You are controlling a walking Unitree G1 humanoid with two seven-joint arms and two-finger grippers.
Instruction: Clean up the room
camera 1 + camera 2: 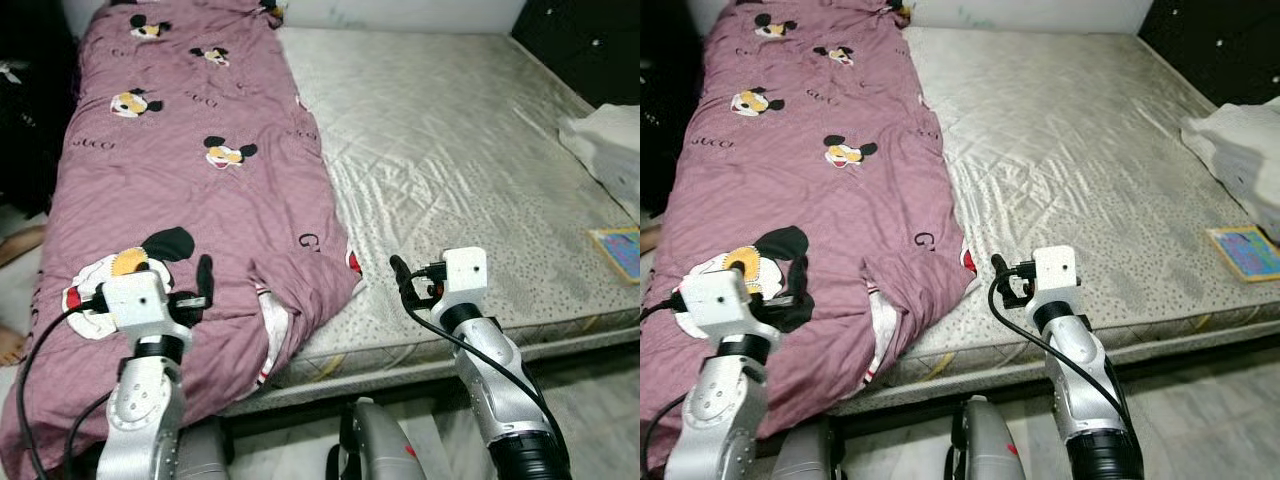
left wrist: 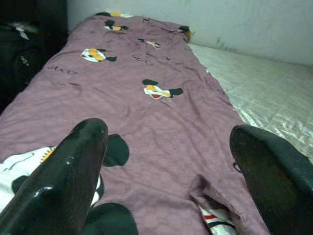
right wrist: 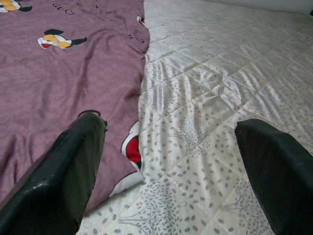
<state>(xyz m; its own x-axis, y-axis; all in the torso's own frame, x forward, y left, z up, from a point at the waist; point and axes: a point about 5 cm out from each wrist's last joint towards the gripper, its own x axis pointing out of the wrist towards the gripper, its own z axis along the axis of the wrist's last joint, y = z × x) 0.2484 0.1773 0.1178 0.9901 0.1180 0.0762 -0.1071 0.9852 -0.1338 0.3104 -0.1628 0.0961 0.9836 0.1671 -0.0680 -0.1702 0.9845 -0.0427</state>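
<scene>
Two grippers are raised at the foot of the bed, both with fingers spread wide and holding nothing. The left gripper (image 1: 203, 285) hangs directly over the near end of the purple quilt (image 1: 190, 170), its fingers (image 2: 73, 166) well above the fabric. The right gripper (image 1: 402, 280) hangs over the bare mattress (image 1: 450, 150), with the quilt's folded corner just beside its fingers (image 3: 68, 171), towards the other arm.

Progress, as judged: the tidying appears barely started. The quilt is not folded or spread; it lies as a long strip down one side of the bed, and nothing is yet gripped.

Condition of the quilt: purple, quilted, printed with cartoon mouse heads and lettering. Ahead of the left fingers it lies fairly flat with light creasing. Nearest the fingers the lower edge is rumpled, with one corner turned over to show a white and red underside, and part hangs over the bed's near edge.

Beyond the right fingers the mattress runs bare to the wall. Off to the far side lie a white bundle (image 1: 610, 150) and a small colourful flat item (image 1: 620, 250), still to be dealt with.
</scene>
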